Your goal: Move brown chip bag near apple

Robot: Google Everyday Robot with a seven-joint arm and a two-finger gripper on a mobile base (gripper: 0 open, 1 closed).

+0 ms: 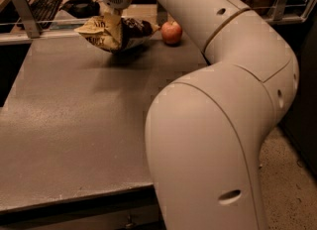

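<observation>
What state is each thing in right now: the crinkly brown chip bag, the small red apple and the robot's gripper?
Crinkly brown chip bag: gripped, held just above the grey table, left of the apple.
Small red apple: resting on the table, nudged slightly right by the bag.
Gripper: over the table's far edge, shut on the bag.

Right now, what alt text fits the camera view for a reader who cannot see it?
The gripper holds the brown chip bag just above the grey table, beside the apple; the robot's arm fills the right side.
</observation>
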